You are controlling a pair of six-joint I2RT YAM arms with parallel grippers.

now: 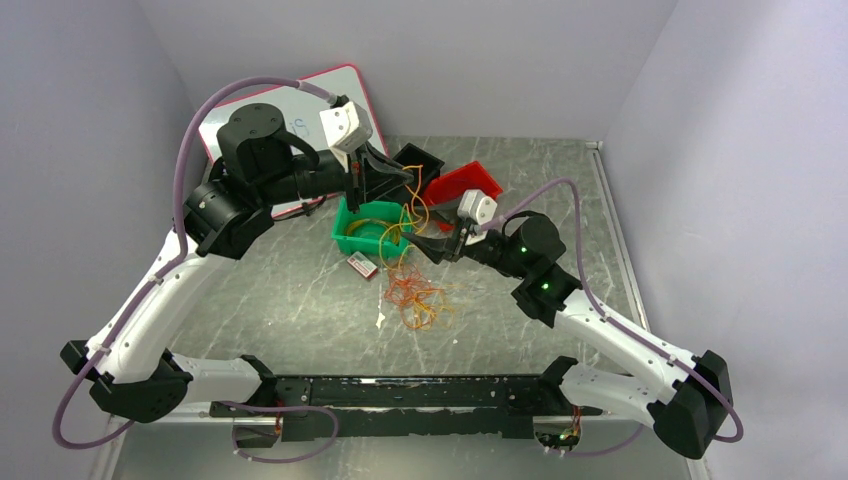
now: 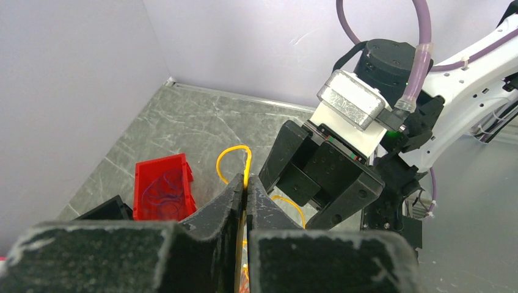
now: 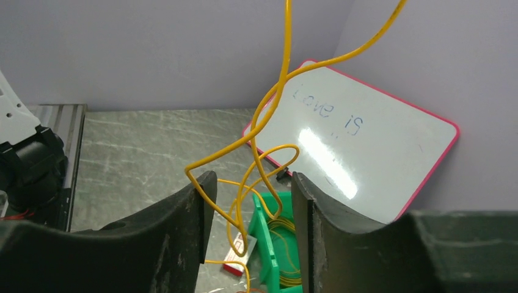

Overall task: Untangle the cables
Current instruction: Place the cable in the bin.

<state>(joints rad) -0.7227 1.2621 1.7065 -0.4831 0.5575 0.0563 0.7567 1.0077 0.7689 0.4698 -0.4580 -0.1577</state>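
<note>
Your cables [image 1: 418,298] mostly lie as a loose orange, red and yellow heap on the table [image 1: 280,300], near the middle and just in front of the green bin [image 1: 352,236]. One yellow cable [image 1: 409,215] rises out of that heap, past the bin's right corner, up to your left gripper [image 1: 405,180].

In the left wrist view, that gripper [image 2: 245,186] is closed down to a thin slit. The yellow cable [image 2: 235,148] is pinched between its fingers [image 2: 226,195], with a small loop standing above the tips.

Your right gripper [image 1: 427,246] sits low beside the green bin, just under the left one, with its jaws about half open. From its own camera, the yellow cable [image 3: 281,79] hangs down in bends and loops through the gap between the right gripper's [image 3: 250,207] fingers. One kink lies close to the left fingertip, and you cannot tell whether it touches. Nothing is clamped there.

More yellow loops lie inside the green bin [image 3: 264,227]. A small red-and-white tag [image 1: 362,266] lies on the table just in front of it. The red bin [image 1: 462,183] and the black bin [image 1: 421,159] lie behind, toward the back wall. The whiteboard [image 1: 290,105] leans in the back left corner.
</note>
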